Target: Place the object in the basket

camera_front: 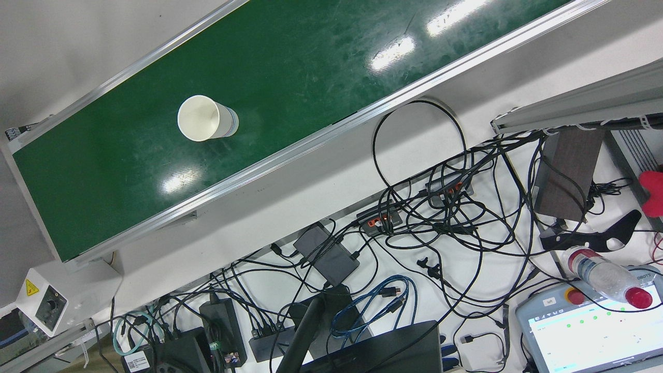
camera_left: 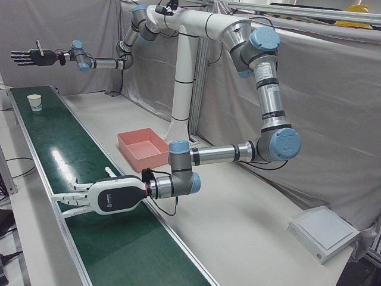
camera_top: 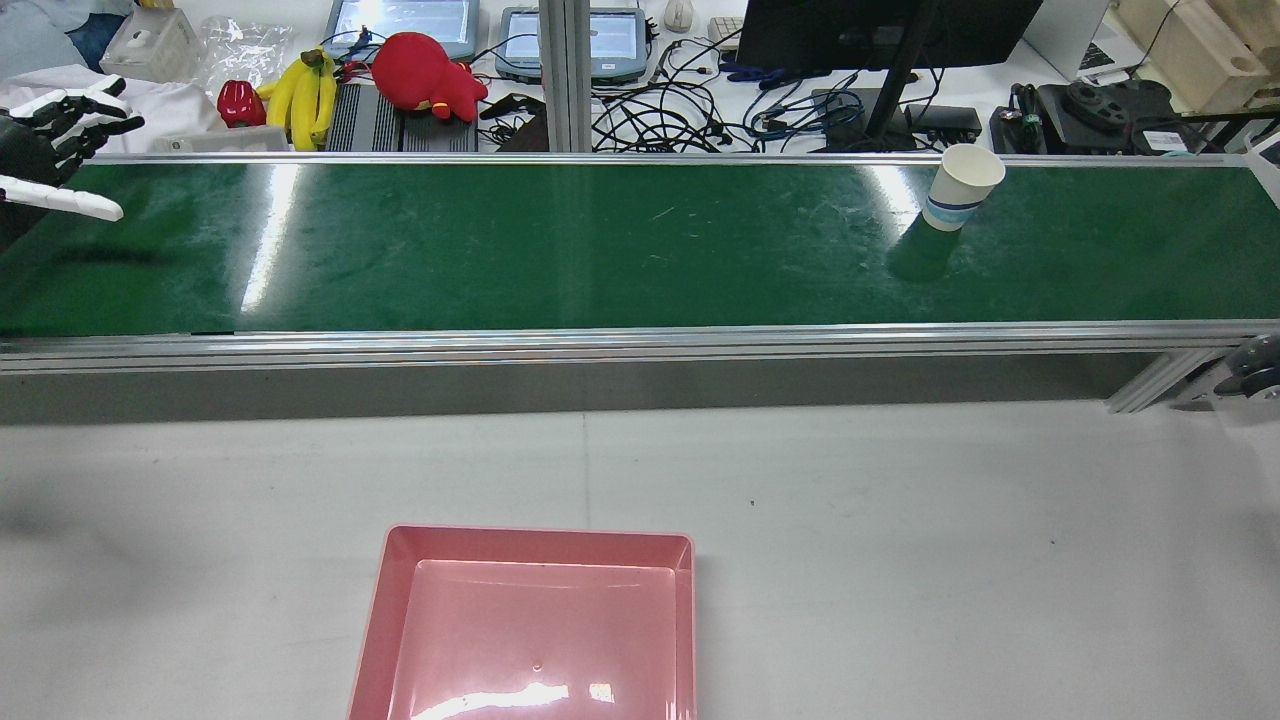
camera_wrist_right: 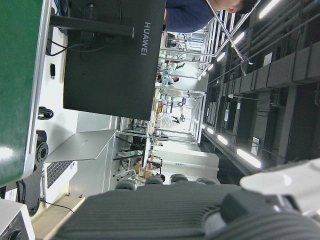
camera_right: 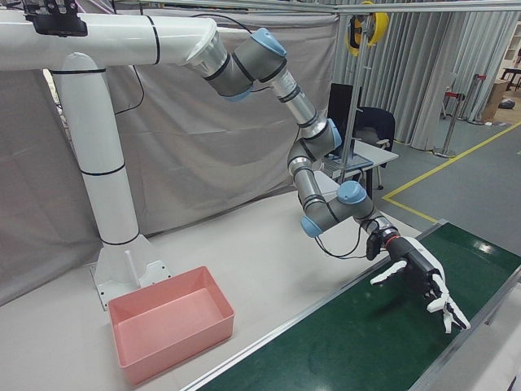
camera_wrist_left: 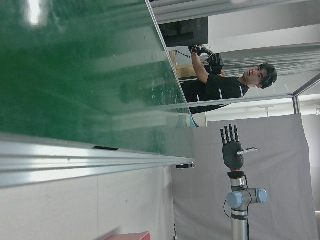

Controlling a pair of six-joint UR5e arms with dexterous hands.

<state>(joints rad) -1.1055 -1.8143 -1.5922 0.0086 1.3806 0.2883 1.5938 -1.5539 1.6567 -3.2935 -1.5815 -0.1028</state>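
Note:
A white paper cup (camera_top: 962,187) with a blue band stands upright near the right end of the green belt (camera_top: 600,250); it also shows in the front view (camera_front: 206,118) and the left-front view (camera_left: 34,102). The pink basket (camera_top: 530,620) sits on the white table, nearer than the belt, and holds nothing. My left hand (camera_left: 101,196) hovers low over the belt's left end with its fingers spread and holds nothing; it also shows in the rear view (camera_top: 60,150) and the right-front view (camera_right: 419,281). My right hand (camera_left: 36,56) is raised high above the cup's end of the belt, open and holding nothing.
Beyond the belt's far rail lie bananas (camera_top: 300,90), a red plush toy (camera_top: 430,70), a monitor (camera_top: 880,30) and tangled cables (camera_front: 440,217). The arms' white pedestal (camera_right: 106,179) stands behind the basket. White table surface (camera_top: 900,520) lies between the belt and the basket.

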